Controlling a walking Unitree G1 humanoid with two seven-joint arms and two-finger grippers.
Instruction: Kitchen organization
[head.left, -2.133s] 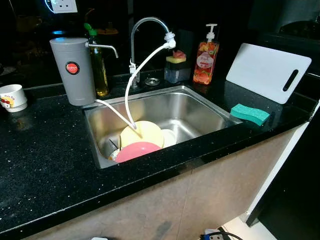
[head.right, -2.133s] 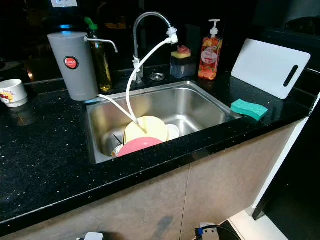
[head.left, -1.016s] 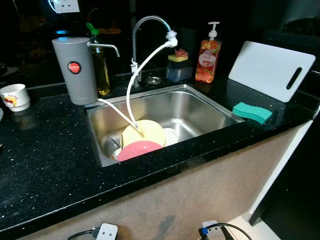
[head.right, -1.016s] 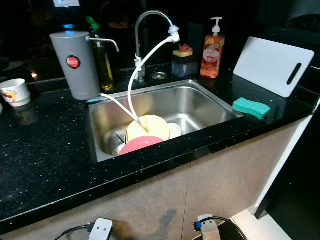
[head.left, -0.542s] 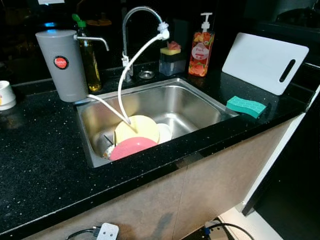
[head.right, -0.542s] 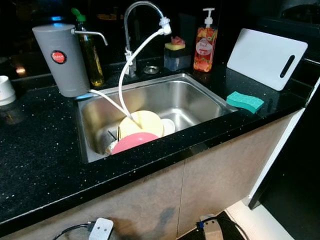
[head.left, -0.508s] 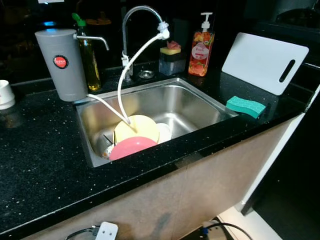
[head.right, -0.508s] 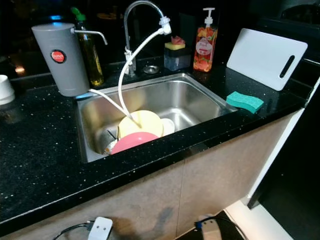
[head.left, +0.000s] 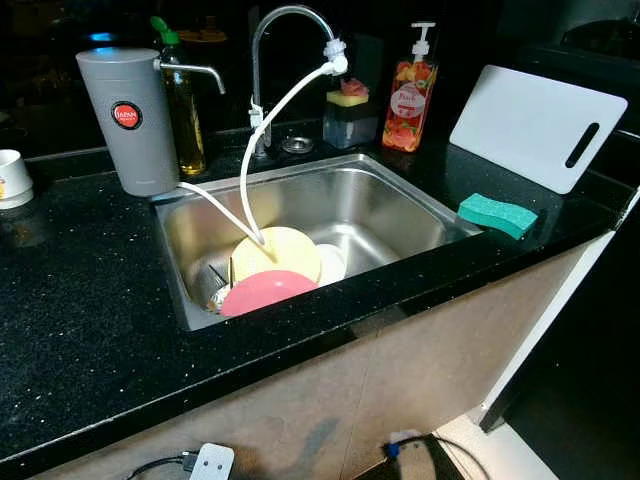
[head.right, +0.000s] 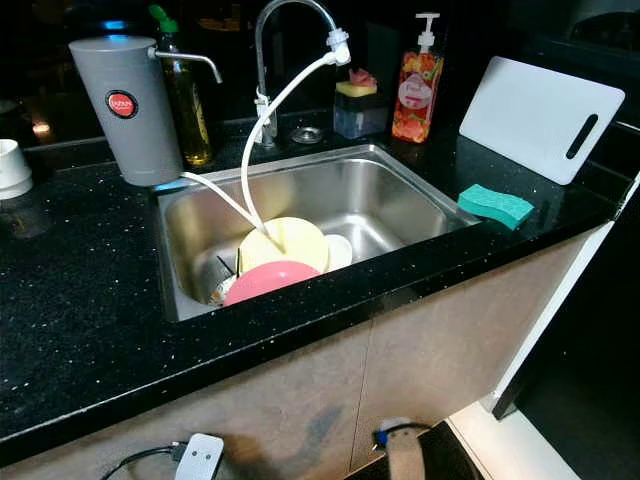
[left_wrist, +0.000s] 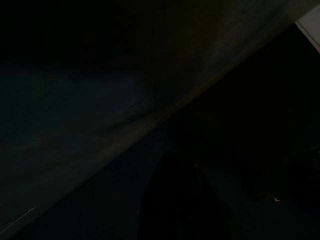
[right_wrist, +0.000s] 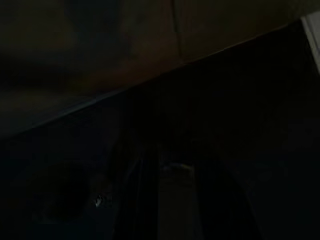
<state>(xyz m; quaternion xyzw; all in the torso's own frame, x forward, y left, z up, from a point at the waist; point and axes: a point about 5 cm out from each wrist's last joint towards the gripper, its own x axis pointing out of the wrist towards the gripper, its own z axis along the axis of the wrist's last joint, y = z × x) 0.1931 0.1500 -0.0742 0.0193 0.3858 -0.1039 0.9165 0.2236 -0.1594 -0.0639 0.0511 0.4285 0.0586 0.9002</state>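
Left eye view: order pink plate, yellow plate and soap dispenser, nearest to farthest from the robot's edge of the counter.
1. pink plate, in the sink, against its front wall.
2. yellow plate, just behind it, mid-sink.
3. soap dispenser, on the counter behind the sink, right side.

A stainless steel sink (head.left: 400, 205) sits in the black speckled countertop (head.left: 80, 300). Inside, near-left, a pink plate (head.left: 262, 291) lies before a yellow plate (head.left: 280, 253). A grey cylindrical water filter (head.left: 130, 120) stands far-left; a green sponge (head.left: 497, 215) lies right, a white cutting board (head.left: 535, 125) behind it.
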